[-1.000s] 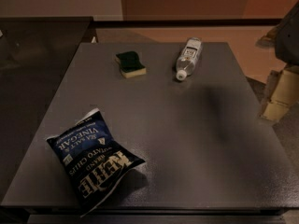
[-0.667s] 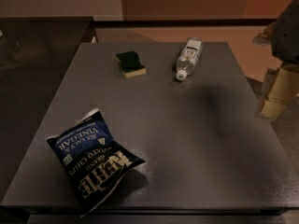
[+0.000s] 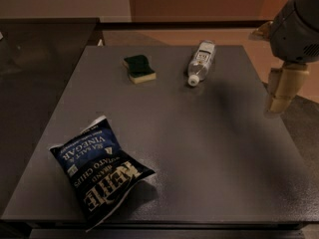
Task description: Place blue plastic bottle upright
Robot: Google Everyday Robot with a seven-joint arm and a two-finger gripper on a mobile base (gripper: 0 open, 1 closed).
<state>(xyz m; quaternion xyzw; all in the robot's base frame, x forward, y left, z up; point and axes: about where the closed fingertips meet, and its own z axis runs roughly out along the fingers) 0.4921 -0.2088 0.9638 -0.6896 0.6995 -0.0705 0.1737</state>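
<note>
While bottle (image 3: 201, 61) stays lying, right-side hand (image 3: 277, 101) edges inward.

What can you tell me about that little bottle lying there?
The blue plastic bottle is small, clear, faintly bluish, with white cap and pale label. It lies on its side near the table's far edge, cap toward the camera, touching only the tabletop. The gripper hangs past the table's right edge, apart.
</note>
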